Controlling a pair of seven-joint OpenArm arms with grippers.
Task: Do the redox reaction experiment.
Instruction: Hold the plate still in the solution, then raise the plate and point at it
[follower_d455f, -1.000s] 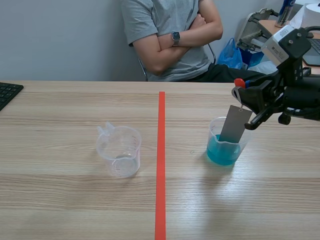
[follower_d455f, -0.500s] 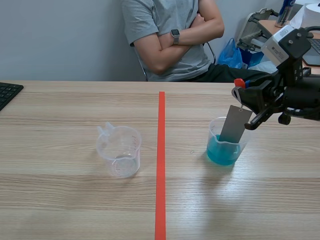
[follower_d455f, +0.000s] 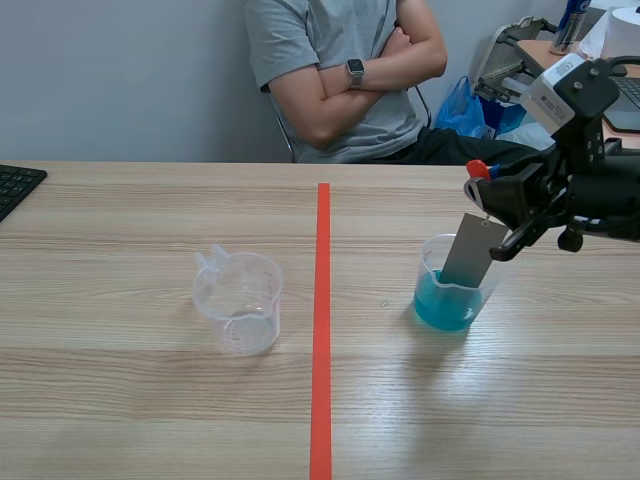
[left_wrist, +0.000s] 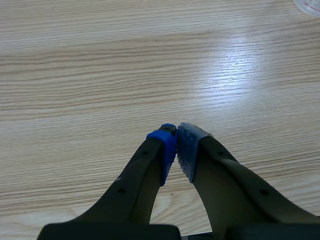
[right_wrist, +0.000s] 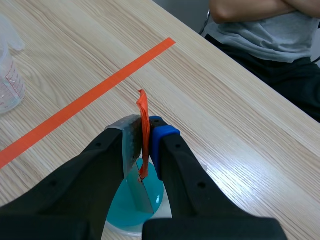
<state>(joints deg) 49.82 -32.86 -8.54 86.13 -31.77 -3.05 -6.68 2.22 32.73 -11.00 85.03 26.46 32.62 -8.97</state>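
Observation:
A clear beaker (follower_d455f: 449, 286) holding blue liquid stands right of the red tape line. A grey metal strip (follower_d455f: 471, 250) leans in it, its lower end in the liquid (right_wrist: 135, 197). An orange-red tag (right_wrist: 143, 125) is fixed to the strip's top, and my right gripper (follower_d455f: 489, 196) is shut on that tag, just above the beaker. An empty clear measuring cup (follower_d455f: 239, 300) stands left of the line. My left gripper (left_wrist: 177, 145) is shut on nothing above bare wood; that arm is out of the scene view.
A person (follower_d455f: 340, 70) sits across the table with arms crossed. A keyboard corner (follower_d455f: 15, 185) lies at the far left edge. The red tape line (follower_d455f: 322, 320) runs down the table's middle. Clutter and a blue bag (follower_d455f: 465, 108) sit behind the table at right.

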